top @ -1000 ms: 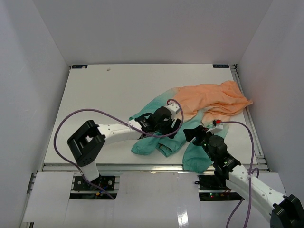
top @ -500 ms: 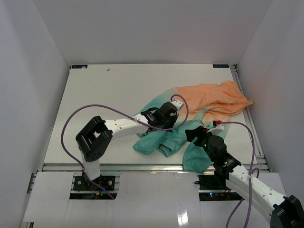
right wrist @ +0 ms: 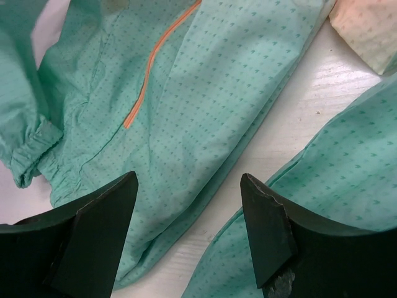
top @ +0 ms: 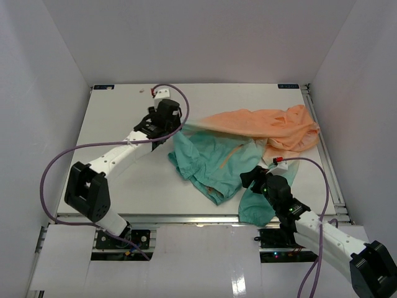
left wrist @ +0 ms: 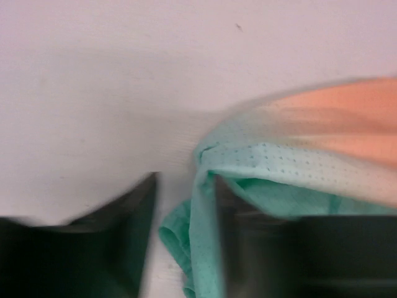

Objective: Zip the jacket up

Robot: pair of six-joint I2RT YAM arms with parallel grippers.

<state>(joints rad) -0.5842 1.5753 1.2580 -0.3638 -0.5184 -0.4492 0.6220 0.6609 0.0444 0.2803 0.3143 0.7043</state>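
While left jaws release the jacket (top: 217, 158), right jaws gape.

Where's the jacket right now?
Top view: the jacket lies on the table's right half, one edge just released by the left gripper, right gripper open over its near side.

Overhead view: bright, even, diffuse light with faint soft shadows. Left wrist view: heavily blurred, with the left gripper (left wrist: 184, 183) a dark smear. Right wrist view: sharp. The jacket (right wrist: 205, 93) weave ahead of the right gripper (right wrist: 189, 180) is crisp and the fingers (right wrist: 93, 230) are underexposed.
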